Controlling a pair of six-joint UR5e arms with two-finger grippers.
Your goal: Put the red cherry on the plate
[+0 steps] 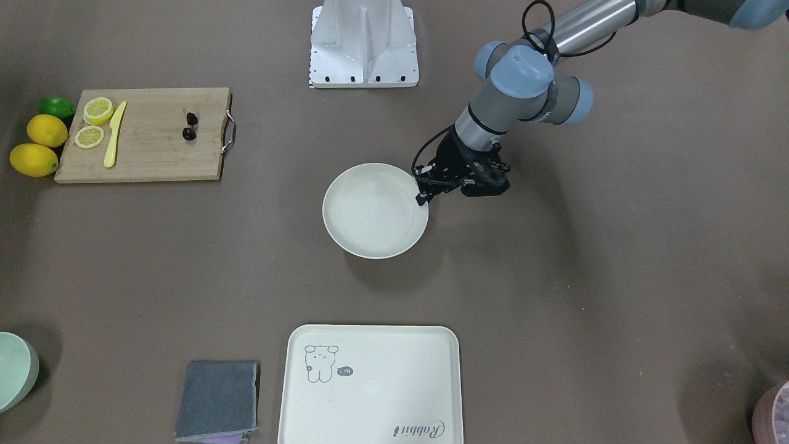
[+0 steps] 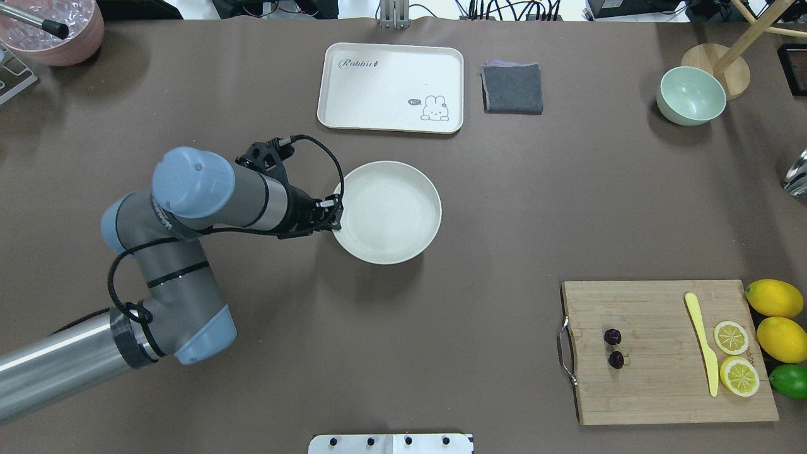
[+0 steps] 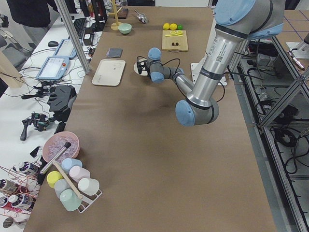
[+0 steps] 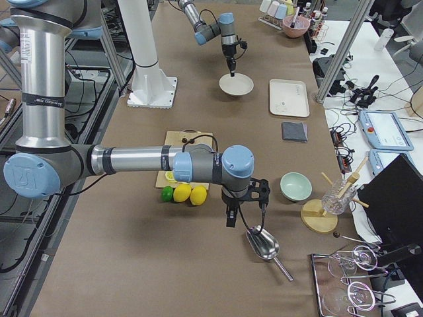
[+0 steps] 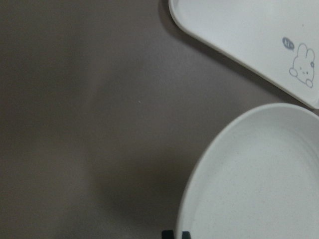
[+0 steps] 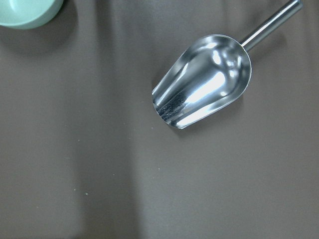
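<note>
Now | left gripper (image 2: 335, 214): jaws clenched on plate (image 2: 391, 211) rim, mid-tabletop | right gripper (image 4: 230, 218): jaws open | cherry (image 2: 616, 360) on board (image 2: 656, 378), near handle edge

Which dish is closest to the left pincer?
The round cream plate: the left pincer is right at its rim, while the rectangular rabbit tray and the green bowl lie farther off.

Plate (image 2: 391, 214) at centre of table (image 2: 504, 239). Tray (image 2: 378, 82) behind it at far edge, cloth (image 2: 512, 88) just right. Cutting board (image 2: 656, 391) front right; red cherry (image 2: 612, 337) on its left end.
</note>
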